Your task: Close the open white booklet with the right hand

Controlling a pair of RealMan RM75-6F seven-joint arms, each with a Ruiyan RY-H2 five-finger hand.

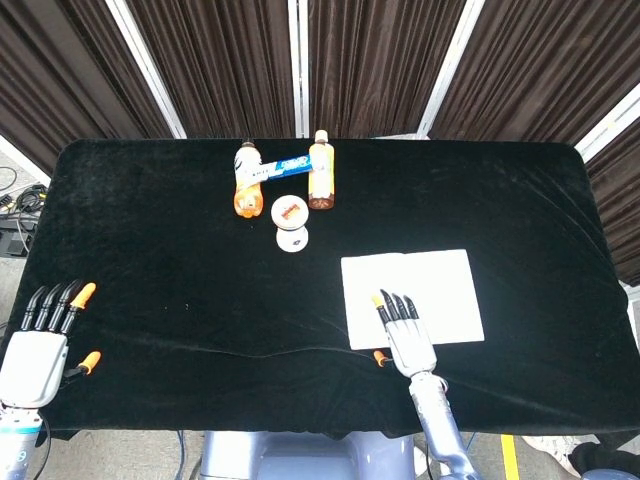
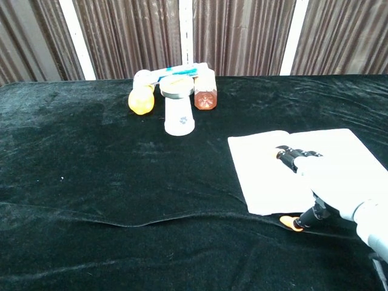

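Observation:
The white booklet (image 1: 435,280) (image 2: 267,167) lies open and flat on the black table, right of centre near the front edge. My right hand (image 1: 404,330) (image 2: 321,182) hovers palm down over the booklet's front left part, fingers straight and apart, holding nothing; whether it touches the page I cannot tell. Its thumb tip (image 1: 379,358) (image 2: 294,225) sits just past the booklet's front edge. My left hand (image 1: 38,338) rests at the table's front left corner, fingers extended and empty, seen only in the head view.
At the back centre lie an orange bottle (image 1: 245,180) (image 2: 140,97), a blue-and-white tube (image 1: 283,165), and a brown bottle (image 1: 320,172) (image 2: 205,91). A white jar (image 1: 291,224) (image 2: 179,112) stands just in front of them. The black cloth (image 1: 150,260) has a fold near the front.

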